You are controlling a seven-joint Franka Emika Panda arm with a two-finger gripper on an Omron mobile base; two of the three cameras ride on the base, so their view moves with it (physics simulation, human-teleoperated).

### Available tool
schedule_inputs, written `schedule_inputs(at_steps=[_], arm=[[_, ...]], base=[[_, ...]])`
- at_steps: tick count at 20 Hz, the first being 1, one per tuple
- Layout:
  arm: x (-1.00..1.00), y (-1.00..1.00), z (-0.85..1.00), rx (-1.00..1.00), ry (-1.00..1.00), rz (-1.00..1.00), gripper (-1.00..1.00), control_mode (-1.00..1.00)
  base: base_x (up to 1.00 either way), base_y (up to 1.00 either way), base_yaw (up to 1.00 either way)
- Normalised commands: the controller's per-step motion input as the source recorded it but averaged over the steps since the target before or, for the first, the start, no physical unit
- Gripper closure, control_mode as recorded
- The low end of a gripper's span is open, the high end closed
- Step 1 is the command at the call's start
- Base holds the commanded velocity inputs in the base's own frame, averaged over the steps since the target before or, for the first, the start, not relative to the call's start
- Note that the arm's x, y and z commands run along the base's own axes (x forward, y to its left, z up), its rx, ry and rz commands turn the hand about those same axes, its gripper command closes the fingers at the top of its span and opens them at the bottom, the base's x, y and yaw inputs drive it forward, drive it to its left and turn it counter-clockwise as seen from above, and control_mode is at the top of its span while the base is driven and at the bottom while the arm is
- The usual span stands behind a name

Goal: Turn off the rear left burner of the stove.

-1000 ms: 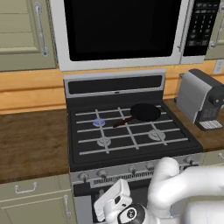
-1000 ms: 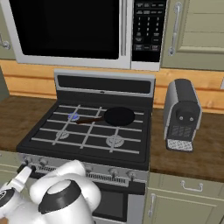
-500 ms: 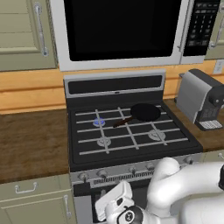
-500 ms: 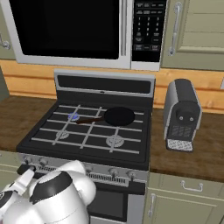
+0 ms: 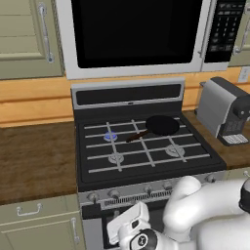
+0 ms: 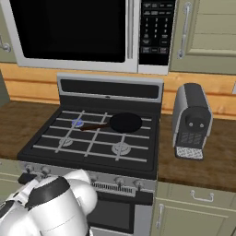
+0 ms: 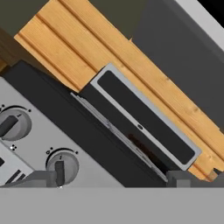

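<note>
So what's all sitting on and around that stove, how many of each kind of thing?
Burners lit blue: 1, the rear left burner
Plain silver burners in sight: 2
Black frying pan: 1
Coffee machine: 1
Microwave: 1
Total: 6, all on or near the stove

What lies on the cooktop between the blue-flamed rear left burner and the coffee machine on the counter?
A black frying pan lies between the rear left burner and the coffee machine, its handle pointing toward the flame; both base views show it.
</note>
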Motion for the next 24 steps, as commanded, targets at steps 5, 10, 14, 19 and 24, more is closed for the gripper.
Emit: schedule_inputs(at_steps=[5,10,14,19,24], arm=[[0.48,-0.04,0.08,0.03,0.04,0.00,-1.00,-1.00],[0.49,-0.09,0.06,0.01,0.04,0.00,-1.00,-1.00],[0.14,-0.34,-0.03,0.00,0.02,0.03,-1.00,-1.00],[0.27,-0.29,0.00,0.00,0.02,0.01,-1.00,-1.00],[0.44,-0.03,0.00,0.00,0.06,0.00,-1.00,-1.00]], base=[[0.00,0.00,0.00],[0.00,0.00,0.00],[0.00,0.00,0.00],[0.00,0.00,0.00],[0.00,0.00,0.00]])
